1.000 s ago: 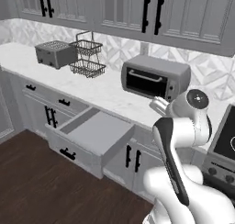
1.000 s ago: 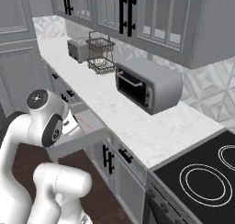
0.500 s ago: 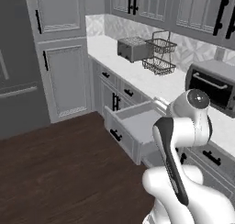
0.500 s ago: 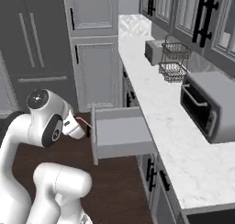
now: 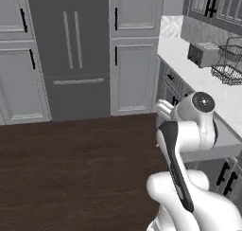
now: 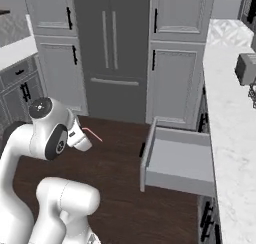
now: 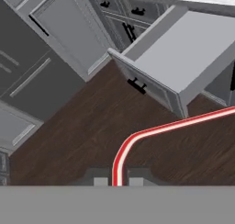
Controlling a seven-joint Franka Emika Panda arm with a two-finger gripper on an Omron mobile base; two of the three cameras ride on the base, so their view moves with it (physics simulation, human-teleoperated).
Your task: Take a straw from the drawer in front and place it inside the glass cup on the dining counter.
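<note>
Claw [image 7: 118, 182] shut tight on the straw [image 7: 151, 132], pinched at the short end between the two dark finger tips at the bottom of the hand view. Straw thin and pink-red with a pale stripe, rising from the tips, bending, then running long toward the right edge of that view, passing over dark wood floor [image 7: 92, 126] just below the drawer [image 7: 183, 53]. In the right base view, straw [image 6: 93, 133] seen as a short red line sticking out from the white hand, well left of the drawer [image 6: 177, 160] and above the same dark floor [image 6: 120, 188].

Drawer pulled fully out from the grey cabinet run, wide and shallow, grey inside, with a short black bar handle [image 7: 137, 86] on its panelled front. Straw clear of the drawer, not touching it. In the left base view, drawer [image 5: 222, 142] mostly hidden behind the white arm, only its grey side showing.

White counter [image 6: 227, 103] running along above the drawer, carrying a grey toaster [image 6: 246, 69] further back from the drawer. Black wire basket [image 5: 228, 64] just beside the toaster [image 5: 202, 54] on the same counter. Tall dark fridge [image 6: 112, 53] between pale grey cabinet doors, beyond the drawer across the floor.
</note>
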